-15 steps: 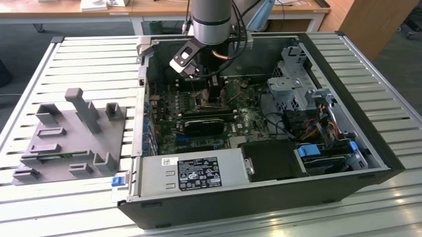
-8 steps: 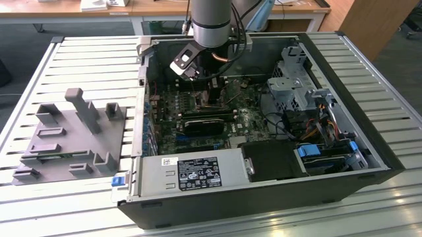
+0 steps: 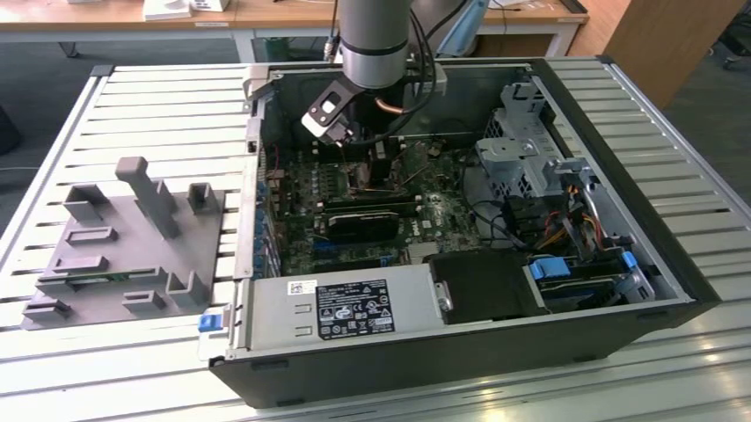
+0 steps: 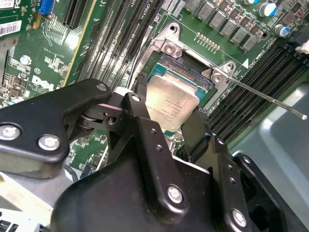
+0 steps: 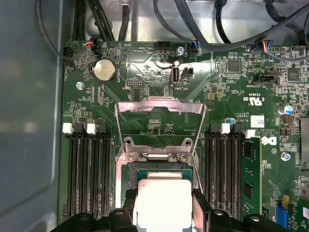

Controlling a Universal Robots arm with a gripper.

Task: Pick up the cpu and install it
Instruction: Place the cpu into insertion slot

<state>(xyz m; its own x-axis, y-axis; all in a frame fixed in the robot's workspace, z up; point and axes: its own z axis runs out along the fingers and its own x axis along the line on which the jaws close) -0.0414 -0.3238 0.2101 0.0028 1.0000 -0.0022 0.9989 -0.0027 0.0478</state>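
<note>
Closest to me, the slatted table (image 3: 657, 114) carries an open PC case (image 3: 470, 369) lying on its side, w/ the PSU (image 3: 340, 308) along its near wall. Just beside the case, on the exterior view's left, a grey fixture (image 3: 118, 255) w/ upright posts sits on the table. Further in, a long black card (image 3: 369, 221) lies across the green mobo (image 3: 441, 211). Just past the card the arm (image 3: 375, 40) hangs straight down into the case.

In the second wrist view the tool (image 4: 169, 111) is clamped on the cpu (image 4: 171, 99): black fingers (image 4: 195, 130) press on two opposite edges, silvery lid facing up. The cpu is right over the socket (image 4: 190, 65) and square to it. Can't tell if it's fully seated or just above. The socket's thin lever (image 4: 270, 99) sticks out to one side, unlatched.

In the first wrist view the load plate (image 5: 159, 123) is flipped open beyond the socket, and RAM slots (image 5: 87, 174) run along both sides. A coin cell (image 5: 104, 71) sits further on, nr the board's edge, w/ cables past it. Way back, behind the case, stand desks (image 3: 281, 13).
</note>
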